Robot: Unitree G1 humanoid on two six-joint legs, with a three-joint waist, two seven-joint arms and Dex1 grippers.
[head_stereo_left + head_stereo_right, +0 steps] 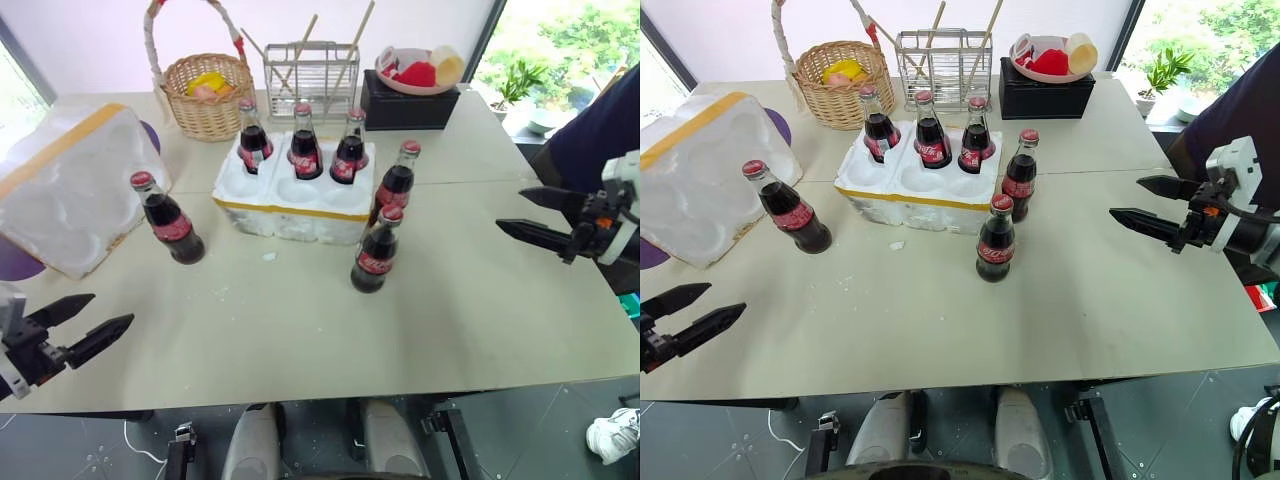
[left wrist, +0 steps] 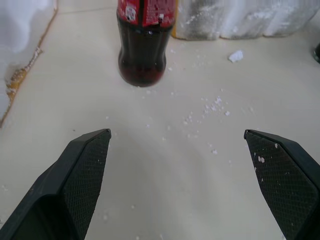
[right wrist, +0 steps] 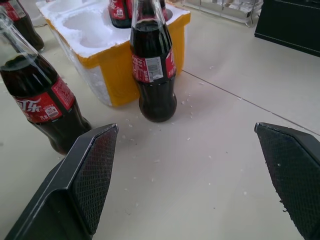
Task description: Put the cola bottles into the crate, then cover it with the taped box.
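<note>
Cola bottles: six are seen; three stand in the far wells of the crate (image 1: 292, 200), three stand loose on the table (image 1: 480, 330).
Loose bottles: one (image 1: 168, 218) stands between the crate and the taped box; one (image 1: 396, 183) stands just beside the crate's right end; one (image 1: 377, 250) stands nearer the front edge.
Handling of bottles: glass filled with liquid is judged rigid, fairly heavy and smooth, so slip is possible; breakage is likely if one is tipped. The narrow neck or the labelled waist is judged the best place to be gripped.
Crate: light, crumbly foam is suggested by white crumbs scattered on the table; it is judged easily shoved.
Taped box (image 1: 70, 185): lies tilted at the table's left edge, its open side turned toward the robot; bulky, light and slick under plastic, so two-sided holding is judged necessary.
Left gripper (image 1: 82, 322): spread wide, nothing held, facing the left loose bottle.
Right gripper (image 1: 540, 215): spread wide, nothing held, facing the two right bottles.
</note>
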